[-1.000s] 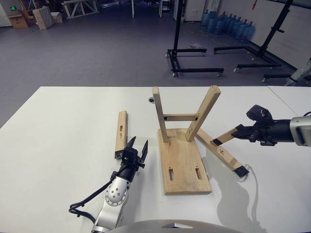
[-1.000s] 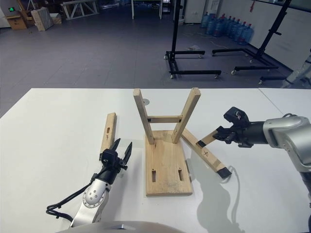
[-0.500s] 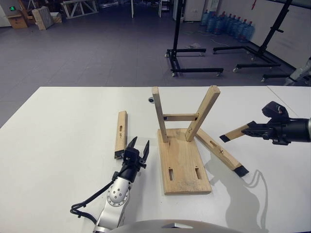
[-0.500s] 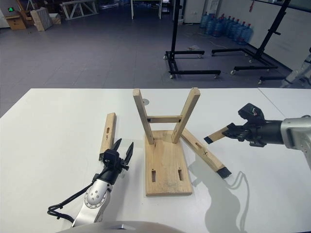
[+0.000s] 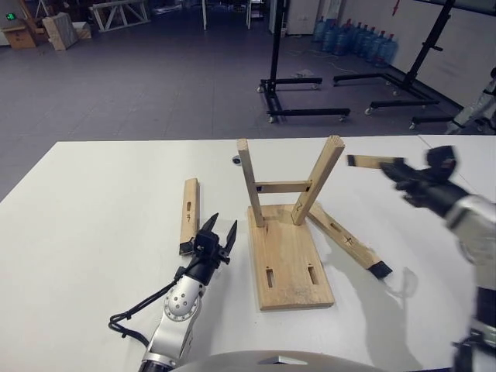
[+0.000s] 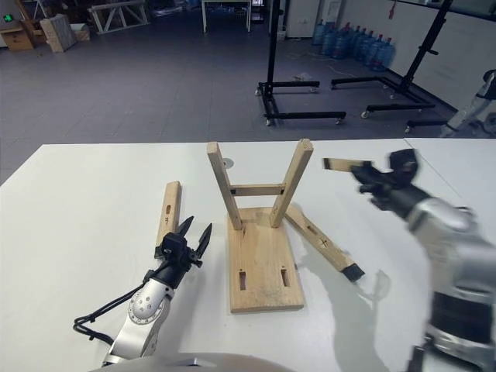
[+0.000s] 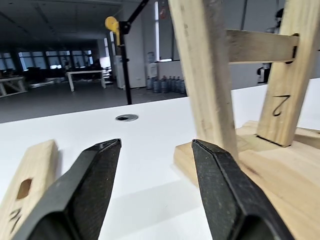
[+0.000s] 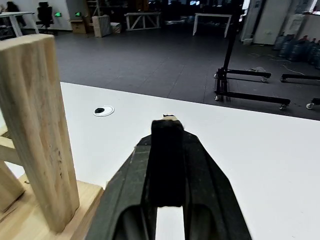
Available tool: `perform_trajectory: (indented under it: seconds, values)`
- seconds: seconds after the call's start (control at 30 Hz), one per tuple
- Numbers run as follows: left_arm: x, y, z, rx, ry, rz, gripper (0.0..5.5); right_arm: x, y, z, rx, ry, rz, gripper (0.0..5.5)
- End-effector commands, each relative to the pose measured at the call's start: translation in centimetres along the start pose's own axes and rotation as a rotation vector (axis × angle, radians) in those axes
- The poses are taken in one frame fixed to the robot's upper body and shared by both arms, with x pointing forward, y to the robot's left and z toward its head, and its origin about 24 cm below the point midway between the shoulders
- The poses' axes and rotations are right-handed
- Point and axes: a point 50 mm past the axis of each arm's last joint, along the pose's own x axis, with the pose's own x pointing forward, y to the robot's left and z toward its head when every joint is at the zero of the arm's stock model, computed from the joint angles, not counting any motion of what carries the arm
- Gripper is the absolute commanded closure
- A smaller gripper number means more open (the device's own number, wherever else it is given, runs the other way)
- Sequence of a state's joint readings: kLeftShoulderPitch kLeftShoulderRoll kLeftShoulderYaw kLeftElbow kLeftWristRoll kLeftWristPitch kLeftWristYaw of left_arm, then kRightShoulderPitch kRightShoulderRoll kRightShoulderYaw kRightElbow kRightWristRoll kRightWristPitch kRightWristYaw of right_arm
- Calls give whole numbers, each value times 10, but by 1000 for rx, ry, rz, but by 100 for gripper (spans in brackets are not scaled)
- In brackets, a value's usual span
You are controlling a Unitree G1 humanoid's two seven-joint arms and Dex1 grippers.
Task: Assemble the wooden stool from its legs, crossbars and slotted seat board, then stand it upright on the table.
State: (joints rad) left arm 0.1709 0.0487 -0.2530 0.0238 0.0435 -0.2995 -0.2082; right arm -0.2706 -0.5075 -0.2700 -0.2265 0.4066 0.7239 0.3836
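The slotted seat board [image 5: 291, 267] lies flat on the white table [image 5: 93, 194]. Two legs [image 5: 248, 182] [image 5: 319, 180] stand in it, joined by a crossbar [image 5: 283, 187]. A loose leg [image 5: 188, 213] lies left of the board, and another leg [image 5: 345, 242] lies at its right. My left gripper [image 5: 215, 231] hovers part open above the table between the loose leg and the board, its fingers [image 7: 95, 185] empty. My right gripper [image 5: 399, 172] is raised right of the upright legs, shut on a short crossbar [image 5: 366, 161] that points level toward the right leg's top. That crossbar [image 8: 166, 145] shows end-on between the pads.
A small round hole [image 5: 235, 160] sits in the table behind the legs. Black wheeled stands [image 5: 310, 85] and blue water bottles [image 5: 353, 39] are on the floor beyond the table. A black cable [image 5: 136, 314] trails from my left arm.
My right gripper lifted the already raised short crossbar further up to the level of the right upright leg's top. The left gripper stayed put. The head view shifted slightly.
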Motion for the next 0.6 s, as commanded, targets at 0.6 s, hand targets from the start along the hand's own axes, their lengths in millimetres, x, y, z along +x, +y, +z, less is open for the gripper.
perform_trajectory:
  seconds: [0.6]
  values:
    - [10,50,72,-59,-213,-78,292,-66,-6,-5,-82,125,567,510]
